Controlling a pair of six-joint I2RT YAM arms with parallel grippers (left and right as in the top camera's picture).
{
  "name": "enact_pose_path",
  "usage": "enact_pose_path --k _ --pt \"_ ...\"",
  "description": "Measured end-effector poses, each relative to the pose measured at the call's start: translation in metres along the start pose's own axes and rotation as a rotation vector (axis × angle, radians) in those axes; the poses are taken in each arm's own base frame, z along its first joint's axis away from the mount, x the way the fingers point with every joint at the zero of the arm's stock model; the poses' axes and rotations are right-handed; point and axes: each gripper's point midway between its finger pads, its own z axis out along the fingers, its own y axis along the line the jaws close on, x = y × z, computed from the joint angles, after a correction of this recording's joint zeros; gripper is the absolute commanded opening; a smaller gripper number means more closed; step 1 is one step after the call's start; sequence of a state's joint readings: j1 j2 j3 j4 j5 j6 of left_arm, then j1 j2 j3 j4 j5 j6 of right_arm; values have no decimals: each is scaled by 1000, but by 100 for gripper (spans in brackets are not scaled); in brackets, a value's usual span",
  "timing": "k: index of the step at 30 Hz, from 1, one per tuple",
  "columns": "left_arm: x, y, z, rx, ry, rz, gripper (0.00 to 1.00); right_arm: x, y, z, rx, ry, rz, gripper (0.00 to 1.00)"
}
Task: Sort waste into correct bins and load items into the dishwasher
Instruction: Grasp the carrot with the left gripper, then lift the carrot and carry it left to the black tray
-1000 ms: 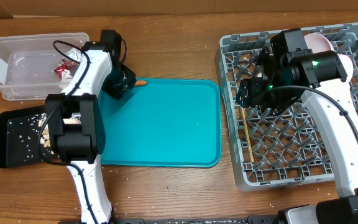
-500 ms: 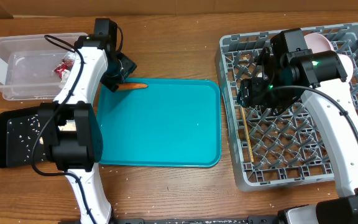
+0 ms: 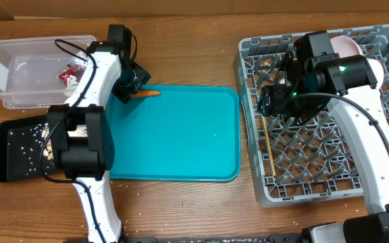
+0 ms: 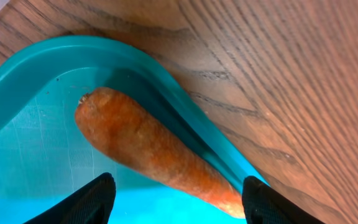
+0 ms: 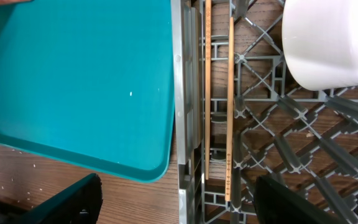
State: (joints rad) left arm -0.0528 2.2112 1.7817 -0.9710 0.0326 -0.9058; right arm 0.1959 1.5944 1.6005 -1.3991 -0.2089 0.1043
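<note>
The small orange carrot (image 4: 148, 149) (image 3: 147, 92) lies in the back left corner of the teal tray (image 3: 181, 135), along its rim. My left gripper (image 4: 179, 182) (image 3: 128, 86) hangs right above it, open, its fingers on either side of the carrot's thin end without touching it. My right gripper (image 5: 179, 186) (image 3: 273, 102) is open and empty over the left edge of the grey dish rack (image 3: 316, 169). The pale chopsticks (image 5: 230, 106) (image 3: 267, 145) lie in that rack, and a white bowl (image 5: 331, 40) stands beside them.
The clear tub (image 3: 19, 74) at the back left holds a red wrapper (image 3: 67, 75). Below it the flat black tray (image 3: 15, 152) carries food scraps (image 3: 46, 138). More white dishes (image 3: 377, 67) stand in the rack's back right corner. The teal tray (image 5: 86, 74) nearly touches the rack.
My left gripper's jaws have widened and the wrist has shifted a little toward the back. The carrot still shows only in part on the tray corner. The right arm has not moved.
</note>
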Motion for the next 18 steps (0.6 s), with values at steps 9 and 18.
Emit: enact_pose_path --k 9,18 --pt "1 8 18 -48 10 -1 65 0 0 0 0 0 0 80" --pt "0 17 26 -98 2 2 24 0 0 0 0 0 0 80"
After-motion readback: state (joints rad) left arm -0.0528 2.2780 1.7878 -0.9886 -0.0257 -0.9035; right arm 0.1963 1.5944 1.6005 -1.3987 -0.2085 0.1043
